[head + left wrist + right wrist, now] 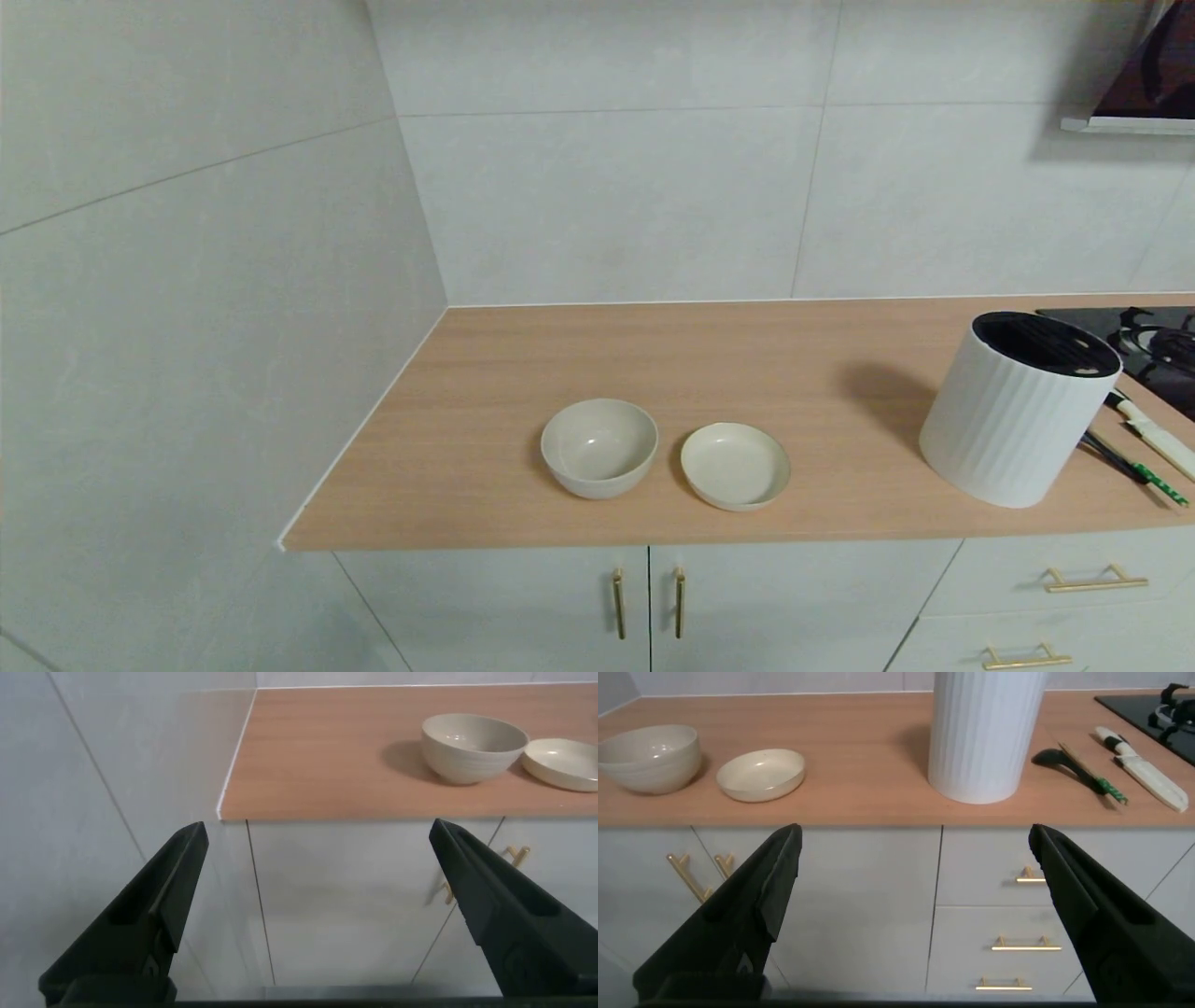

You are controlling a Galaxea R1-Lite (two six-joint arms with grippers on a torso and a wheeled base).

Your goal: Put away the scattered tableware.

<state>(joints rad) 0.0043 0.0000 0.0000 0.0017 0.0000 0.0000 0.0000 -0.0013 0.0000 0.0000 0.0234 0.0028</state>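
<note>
From the head view, a wooden desk (653,373) runs along a tiled wall into a corner on the left. A cream bowl (599,447) stands upright near the front edge. A shallow dish (735,465) of the same colour sits just beside it on the right, apart from it. Further right is a ribbed white holder (1018,411) with a dark top. Past it, chopsticks (1134,467) with green ends and a pale-handled knife (1158,439) lie on the desk in front of a black hob (1158,345). Cabinet doors (560,607) with brass handles sit below.

In the left wrist view, the left hand (318,831) is spread wide with nothing in it, low in front of the cabinet by the desk's corner. The bowl (474,747) and dish (563,763) lie well beyond it.

In the right wrist view, the right hand (915,831) is likewise spread wide and holds nothing, facing the drawers (1027,943) below the desk edge. The bowl (646,756), dish (761,773), holder (985,733), chopsticks (1088,770) and knife (1144,765) line the desk above.
</note>
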